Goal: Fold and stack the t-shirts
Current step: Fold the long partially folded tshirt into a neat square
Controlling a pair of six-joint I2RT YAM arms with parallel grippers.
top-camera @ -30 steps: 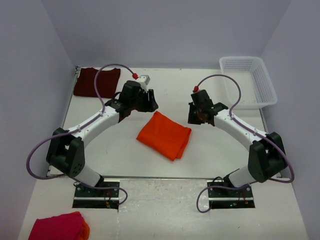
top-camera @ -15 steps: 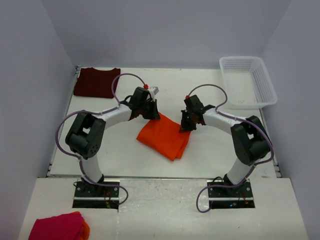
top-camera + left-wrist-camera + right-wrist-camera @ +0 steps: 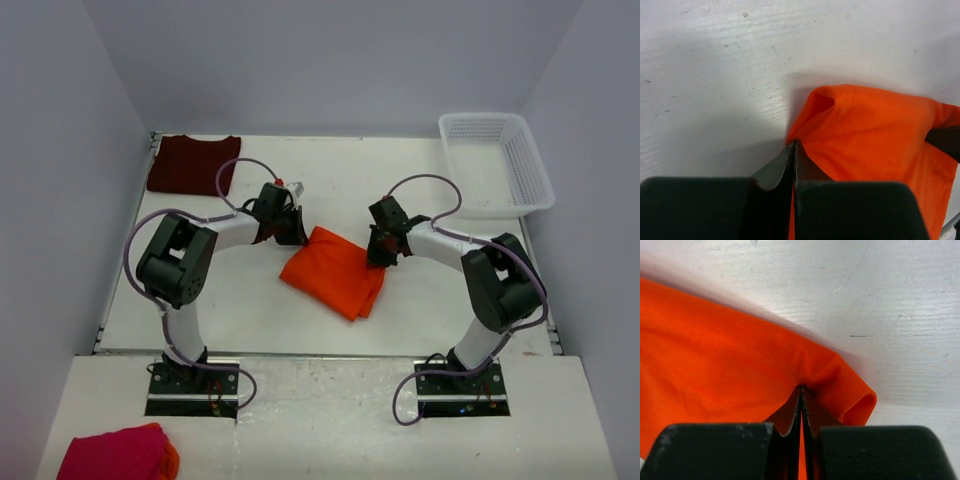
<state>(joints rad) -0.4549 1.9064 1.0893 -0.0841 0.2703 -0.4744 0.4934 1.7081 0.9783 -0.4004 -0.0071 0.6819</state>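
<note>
Orange t-shirt (image 3: 333,272): a folded packet at mid-table between the 2 arms, lying on the diagonal. Maroon t-shirt (image 3: 190,165): flat at the far left corner, well apart from the orange one.

Left gripper (image 3: 794,145): jaws pressed fully together, with a pinch of orange cloth at the packet's far left corner caught between the tips. Right gripper (image 3: 801,390): jaws likewise closed tight on the far right corner, and the fabric puckers where they bite. Whether either pinch takes every layer cannot be told.

Handling (judgement): the shirt is a thin knit, light and limp, with no stiffness of its own.
- The layers will likely slide over each other, and the packet will sag open if it hangs from 1 point.
- 2 corner holds at once, through all layers, look the sound way to carry it; a top-layer-only grip would unfold it.
- It is not fragile.
- It should drag easily over the smooth table (image 3: 240,300).

Count:
- 2 t-shirts (1 orange, 1 maroon)
- 2 grippers
- 1 white basket (image 3: 495,208), far right
- 1 pink-red bundle (image 3: 110,455), near left, in front of the arm bases
</note>
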